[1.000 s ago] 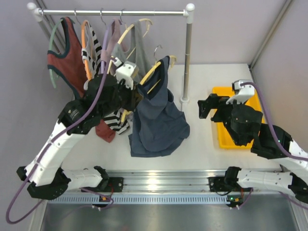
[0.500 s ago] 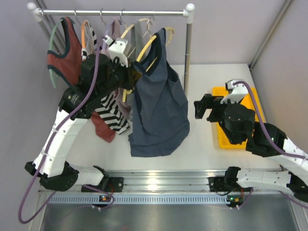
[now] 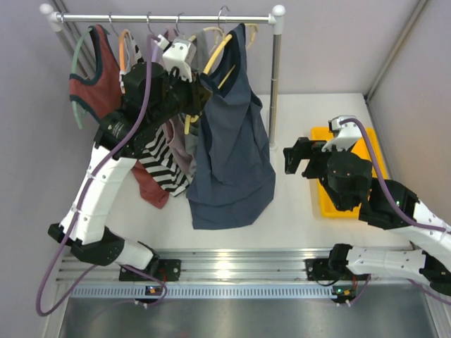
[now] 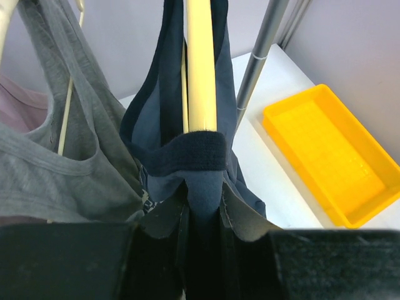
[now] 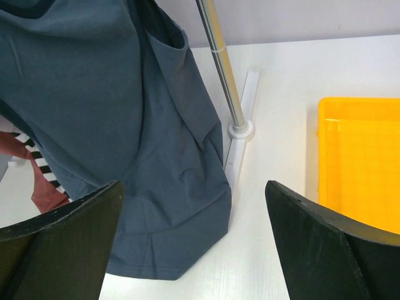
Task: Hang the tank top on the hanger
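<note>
Two grippers in view. L gripper: jaws nearly closed, clamped on yellow hanger thru strap of navy tank top; top hangs on hanger, held up beside rail. R gripper: jaws wide apart, empty, over table nr yellow tray, well apart from top

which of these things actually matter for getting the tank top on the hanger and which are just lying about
For the job: blue tank top; yellow hanger.

Just about: rust-red tank top; striped top; grey tank top; yellow tray.
</note>
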Controlling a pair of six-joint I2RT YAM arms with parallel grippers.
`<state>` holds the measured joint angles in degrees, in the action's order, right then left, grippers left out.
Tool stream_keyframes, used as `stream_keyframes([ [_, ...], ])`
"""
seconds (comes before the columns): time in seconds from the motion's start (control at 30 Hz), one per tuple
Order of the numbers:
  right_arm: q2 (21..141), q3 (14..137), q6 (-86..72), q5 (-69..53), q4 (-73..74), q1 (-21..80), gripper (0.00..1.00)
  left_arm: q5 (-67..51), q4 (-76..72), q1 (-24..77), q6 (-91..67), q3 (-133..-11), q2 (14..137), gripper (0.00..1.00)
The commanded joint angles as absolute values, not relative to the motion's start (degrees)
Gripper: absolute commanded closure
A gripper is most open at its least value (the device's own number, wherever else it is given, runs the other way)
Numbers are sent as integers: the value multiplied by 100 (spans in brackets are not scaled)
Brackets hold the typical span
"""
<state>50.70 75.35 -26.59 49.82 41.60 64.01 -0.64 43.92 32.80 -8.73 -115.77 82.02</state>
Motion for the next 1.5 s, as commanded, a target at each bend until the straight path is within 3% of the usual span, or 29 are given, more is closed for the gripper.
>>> stream_keyframes([
  [0.0,5036,7638,-2575,5001,4096,6460,5,-114,3533,3191,-826,-11962,8279,100],
  [1.2,4992,7462,-2751,4834,4148,6460,5,-237,3041,2865,-914,-11276,8350,100],
  [1.3,4992,7444,-2742,4825,4140,6460,5,-237,3032,2865,-897,-11215,8297,97],
  [1.47,4992,7418,-2768,4799,4113,6460,5,-194,3006,2865,-835,-11109,8218,82],
])
